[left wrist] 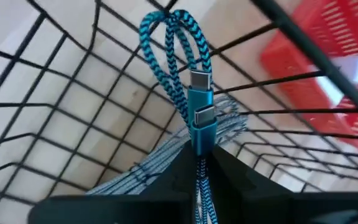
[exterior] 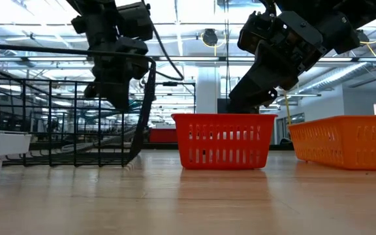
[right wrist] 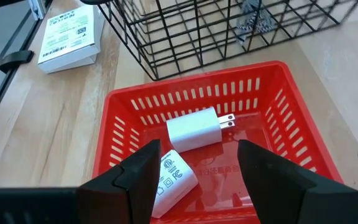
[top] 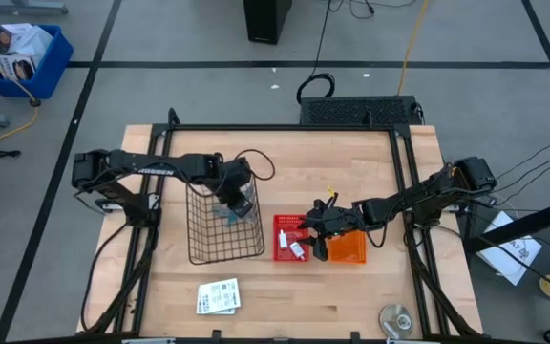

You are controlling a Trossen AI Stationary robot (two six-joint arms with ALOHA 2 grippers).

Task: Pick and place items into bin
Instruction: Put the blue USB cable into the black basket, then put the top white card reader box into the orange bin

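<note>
My left gripper (top: 235, 203) is inside the black wire basket (top: 201, 247), shut on a coiled blue braided cable (left wrist: 178, 68). A grey braided cable (left wrist: 232, 127) lies on the basket floor below it. My right gripper (right wrist: 199, 150) hovers open over the red basket (right wrist: 185, 78), touching nothing. Two white charger cubes lie on the red basket's floor: one with metal prongs (right wrist: 194, 130) and one with a printed label (right wrist: 176, 177). A flat white printed packet (top: 218, 297) lies on the table near its front edge. My left gripper pinches the blue cable bundle between its two fingers (left wrist: 229, 171), just behind the two USB-C plugs (left wrist: 202, 118). The fingers come from above, pointing down into the wire basket. The plugs and the looped end (left wrist: 166, 28) stick out past the fingertips, over the basket floor.
An orange basket (top: 348, 250) stands right of the red one, beside my right arm. A round disc (top: 396, 318) lies at the table's near right corner. A white box (right wrist: 70, 34) lies beyond the red basket in the right wrist view. Bare wood lies along the near edge.
</note>
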